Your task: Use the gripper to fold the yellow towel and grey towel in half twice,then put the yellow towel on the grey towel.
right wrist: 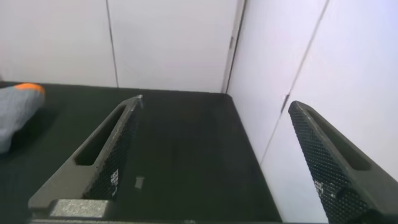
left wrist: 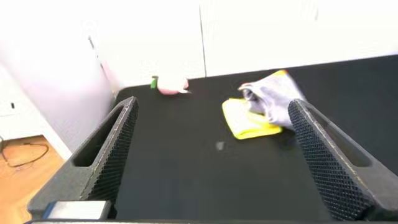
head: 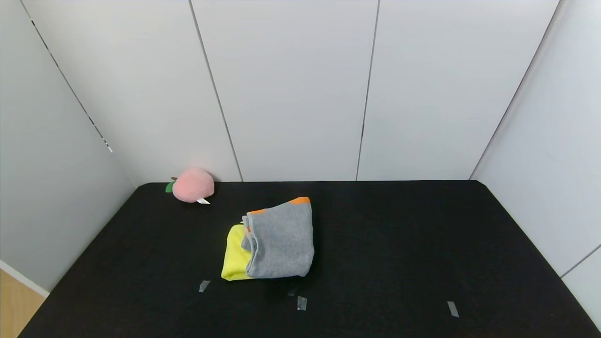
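The grey towel (head: 281,240) lies folded and rumpled near the middle of the black table, with orange stripes at its far end. It covers most of the yellow towel (head: 235,256), which sticks out from under its left side. Both arms are out of the head view. The left wrist view shows my left gripper (left wrist: 211,115) open and empty above the table's near left part, with the yellow towel (left wrist: 249,121) and grey towel (left wrist: 273,99) well ahead of it. My right gripper (right wrist: 214,109) is open and empty over the table's right side, the grey towel's (right wrist: 15,112) end far off.
A pink plush peach (head: 192,185) sits at the table's back left corner. Small grey tape marks (head: 301,303) dot the table (head: 422,244) near its front edge. White walls close in the back and both sides.
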You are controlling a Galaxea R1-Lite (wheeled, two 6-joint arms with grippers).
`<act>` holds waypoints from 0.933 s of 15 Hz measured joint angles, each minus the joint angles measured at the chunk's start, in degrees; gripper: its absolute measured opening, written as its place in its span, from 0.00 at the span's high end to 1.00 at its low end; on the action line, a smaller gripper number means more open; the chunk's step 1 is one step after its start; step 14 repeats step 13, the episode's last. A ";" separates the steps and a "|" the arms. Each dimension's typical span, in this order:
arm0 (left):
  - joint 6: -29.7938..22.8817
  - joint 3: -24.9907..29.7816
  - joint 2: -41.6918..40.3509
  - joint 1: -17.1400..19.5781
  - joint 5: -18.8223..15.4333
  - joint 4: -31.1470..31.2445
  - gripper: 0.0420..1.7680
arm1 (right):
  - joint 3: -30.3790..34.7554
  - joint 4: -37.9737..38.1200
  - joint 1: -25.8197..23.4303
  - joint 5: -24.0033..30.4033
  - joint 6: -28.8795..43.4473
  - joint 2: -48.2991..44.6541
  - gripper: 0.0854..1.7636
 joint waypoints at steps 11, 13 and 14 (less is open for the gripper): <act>-1.34 26.73 -1.29 0.00 1.10 -16.55 0.03 | 12.90 -3.36 0.09 5.42 0.85 0.00 0.03; -1.67 27.04 -1.32 0.00 0.99 -16.63 0.03 | 12.92 -3.44 0.17 5.38 0.96 0.00 0.03; -1.67 27.04 -1.32 0.00 0.99 -16.63 0.03 | 12.92 -3.44 0.17 5.38 0.96 0.00 0.03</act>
